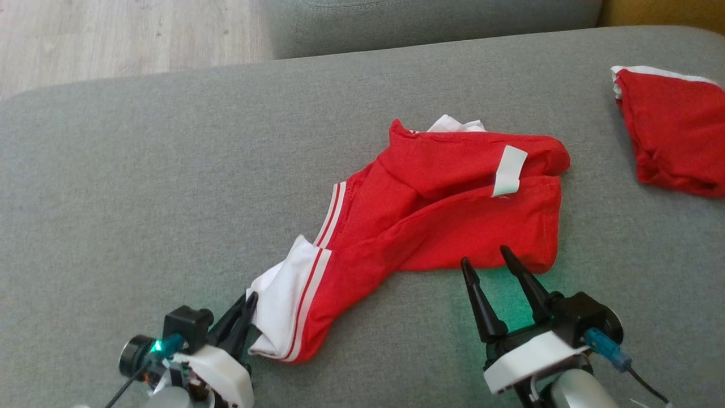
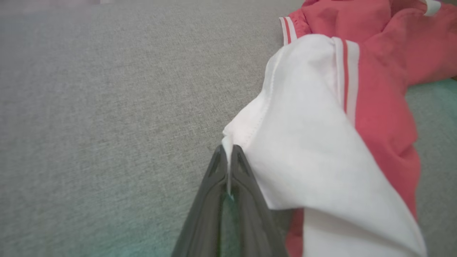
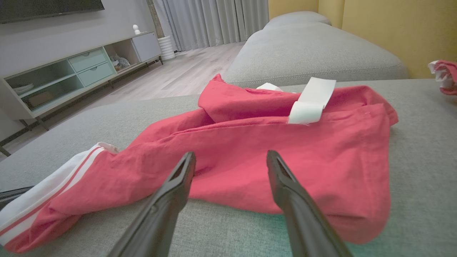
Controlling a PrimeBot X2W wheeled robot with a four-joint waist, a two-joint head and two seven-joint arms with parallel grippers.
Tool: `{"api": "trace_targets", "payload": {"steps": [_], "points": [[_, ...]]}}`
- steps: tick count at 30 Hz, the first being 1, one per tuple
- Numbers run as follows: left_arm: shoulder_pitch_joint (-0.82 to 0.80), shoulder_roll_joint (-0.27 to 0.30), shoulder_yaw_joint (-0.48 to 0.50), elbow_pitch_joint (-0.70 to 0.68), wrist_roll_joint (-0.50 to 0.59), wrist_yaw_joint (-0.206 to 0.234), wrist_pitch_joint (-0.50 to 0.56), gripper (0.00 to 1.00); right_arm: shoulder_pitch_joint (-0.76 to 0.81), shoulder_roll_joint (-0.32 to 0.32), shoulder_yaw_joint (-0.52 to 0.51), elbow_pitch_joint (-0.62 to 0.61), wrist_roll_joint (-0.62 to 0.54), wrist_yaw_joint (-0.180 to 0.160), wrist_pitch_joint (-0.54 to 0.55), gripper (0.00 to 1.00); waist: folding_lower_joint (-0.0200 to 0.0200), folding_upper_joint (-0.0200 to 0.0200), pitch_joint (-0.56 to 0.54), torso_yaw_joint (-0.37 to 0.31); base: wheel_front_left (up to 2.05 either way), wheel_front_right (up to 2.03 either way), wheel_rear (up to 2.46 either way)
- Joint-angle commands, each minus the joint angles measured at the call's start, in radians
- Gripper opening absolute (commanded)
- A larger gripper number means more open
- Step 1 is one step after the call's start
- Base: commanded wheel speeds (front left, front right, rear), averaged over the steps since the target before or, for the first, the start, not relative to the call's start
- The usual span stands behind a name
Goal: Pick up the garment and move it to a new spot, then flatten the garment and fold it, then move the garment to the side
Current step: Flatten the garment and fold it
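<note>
A red garment (image 1: 447,198) with white striped trim lies crumpled on the grey sofa cushion (image 1: 141,187). Its white hem end (image 1: 286,294) reaches toward the lower left. My left gripper (image 1: 249,300) is shut on the edge of that white hem; the left wrist view has the white cloth (image 2: 310,142) pinched between the two dark fingers (image 2: 246,185). My right gripper (image 1: 484,258) stands open just in front of the garment's near red edge, with its fingers (image 3: 178,185) apart and nothing between them. The red garment (image 3: 267,150) spreads beyond them in the right wrist view.
A second red and white cloth (image 1: 674,130) lies at the cushion's far right. Another sofa section (image 1: 430,22) stands behind, with wooden floor (image 1: 124,34) at the upper left. A media cabinet (image 3: 75,71) and curtains (image 3: 214,21) stand across the room.
</note>
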Motion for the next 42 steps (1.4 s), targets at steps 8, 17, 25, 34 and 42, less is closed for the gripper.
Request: {"api": "trace_targets", "payload": {"steps": [8,17,25,34,42], "points": [[-0.08,0.056,0.068,-0.05,0.039,0.047,-0.129,0.0,-0.036,-0.002,-0.048,0.031,0.032,-0.001,-0.004,1.0,0.0,0.0,-0.017,0.0,0.0,0.0,0.0],[-0.153,0.149,0.128,-0.201,0.099,0.09,-0.166,0.0,-0.224,-0.049,-0.179,0.173,0.052,-0.001,-0.004,1.0,0.0,0.0,0.008,0.005,0.0,0.0,0.0],[-0.176,0.174,0.128,-0.248,0.112,0.095,-0.161,0.0,-0.383,-0.118,-0.086,0.405,0.161,-0.001,0.035,1.0,0.0,0.0,0.012,0.016,0.0,0.0,0.0],[-0.161,0.178,0.111,-0.254,0.109,0.095,-0.154,0.0,-0.448,-0.162,0.058,0.5,0.282,-0.001,0.019,0.91,0.0,0.0,0.001,0.022,0.0,0.0,0.0],[-0.158,0.18,0.099,-0.256,0.106,0.097,-0.149,0.0,-0.483,-0.177,0.12,0.546,0.321,-0.001,0.001,0.5,0.0,0.0,-0.002,0.029,0.0,0.0,0.0]]}}
